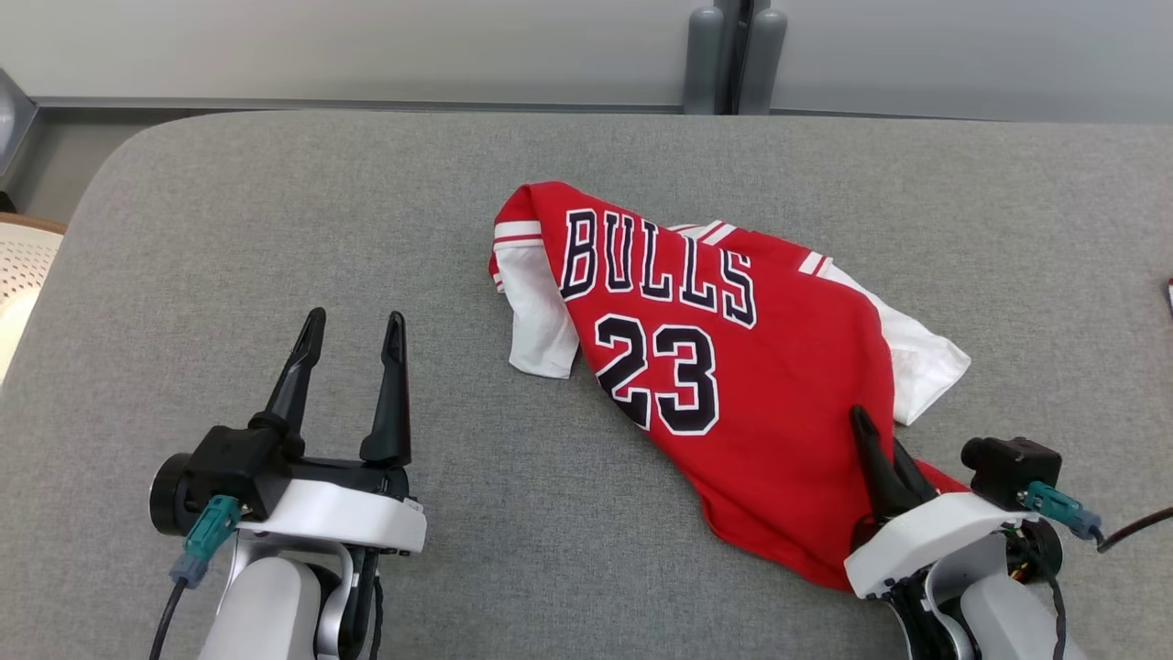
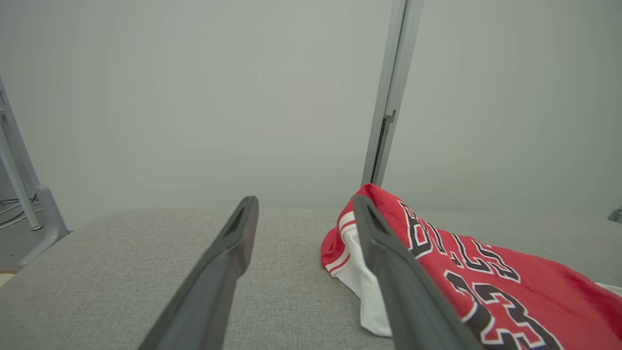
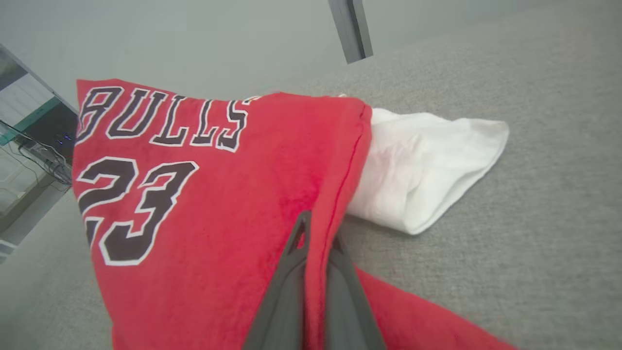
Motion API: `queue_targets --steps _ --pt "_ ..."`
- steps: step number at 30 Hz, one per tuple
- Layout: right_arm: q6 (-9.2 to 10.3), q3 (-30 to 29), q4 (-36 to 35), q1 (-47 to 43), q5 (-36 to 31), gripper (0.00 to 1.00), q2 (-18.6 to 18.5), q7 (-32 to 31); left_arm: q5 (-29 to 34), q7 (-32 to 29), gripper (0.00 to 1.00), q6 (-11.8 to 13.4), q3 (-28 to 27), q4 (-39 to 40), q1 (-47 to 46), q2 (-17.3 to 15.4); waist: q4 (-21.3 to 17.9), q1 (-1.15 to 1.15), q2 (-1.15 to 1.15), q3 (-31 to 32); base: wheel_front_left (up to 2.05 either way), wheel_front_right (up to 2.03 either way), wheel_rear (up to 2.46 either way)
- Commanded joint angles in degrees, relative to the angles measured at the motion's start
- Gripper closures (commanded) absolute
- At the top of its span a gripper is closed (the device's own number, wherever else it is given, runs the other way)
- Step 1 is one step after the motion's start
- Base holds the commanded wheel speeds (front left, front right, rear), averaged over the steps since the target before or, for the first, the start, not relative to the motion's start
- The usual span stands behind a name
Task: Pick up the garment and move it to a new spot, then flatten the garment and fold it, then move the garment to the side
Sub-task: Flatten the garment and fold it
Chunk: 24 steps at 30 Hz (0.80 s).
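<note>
Pickup step under way: garment edge is pinched by right hand; left hand released. A lift is judged required next.

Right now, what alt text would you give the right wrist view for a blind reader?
The right tool is shut on a fold of a red jersey printed BULLS 23, which lies rumpled on a grey table. A white sleeve sticks out beside the fold.

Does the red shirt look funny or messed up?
Yes. The jersey lies crumpled and crooked on the grey table, its white sleeves poking out unevenly on both sides. The right fingers pinch its edge. Nothing looks torn or spilled.
</note>
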<state>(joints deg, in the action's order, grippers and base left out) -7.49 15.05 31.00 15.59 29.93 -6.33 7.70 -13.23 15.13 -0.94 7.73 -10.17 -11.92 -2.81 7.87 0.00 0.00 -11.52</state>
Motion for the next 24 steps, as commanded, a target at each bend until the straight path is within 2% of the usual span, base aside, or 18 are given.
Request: queue_targets --steps 1,9,13,16,20,24 --pt "0.0 1.05 -1.25 0.64 -0.95 1.0 -0.89 0.93 -0.47 0.0 0.0 0.27 -0.31 0.06 -0.08 -0.21 -0.07 0.0 0.0 0.71 0.0 0.0 0.0" --pt "0.0 9.12 -11.5 8.32 -6.69 1.0 -3.16 0.84 -1.79 0.0 0.0 0.16 -0.14 -0.08 1.77 -0.21 -0.63 0.0 0.0 4.93 0.0 0.0 0.0" --pt "0.0 18.22 -16.62 16.21 -7.86 1.0 -5.35 -0.68 -2.43 -0.01 0.0 0.33 0.78 -0.5 2.07 -0.18 0.0 0.0 0.0 6.41 0.0 0.0 0.0" --pt "0.0 25.66 -19.21 23.65 -6.69 1.0 -5.41 -1.11 -3.04 0.0 0.0 0.66 0.87 -0.36 2.51 -0.2 0.22 0.0 0.0 6.67 0.0 0.0 0.0" --pt "0.01 32.96 -17.63 34.69 -4.14 1.0 -3.57 -0.21 -3.87 0.0 0.0 0.91 1.46 -0.6 3.19 -0.18 1.01 0.0 0.0 6.86 0.0 0.0 0.0" --pt "0.01 35.18 -12.09 43.69 -0.22 1.0 -2.57 2.13 -4.75 0.0 0.0 1.24 3.11 -1.13 3.15 -0.21 2.63 0.0 0.0 7.51 0.0 0.0 0.0"
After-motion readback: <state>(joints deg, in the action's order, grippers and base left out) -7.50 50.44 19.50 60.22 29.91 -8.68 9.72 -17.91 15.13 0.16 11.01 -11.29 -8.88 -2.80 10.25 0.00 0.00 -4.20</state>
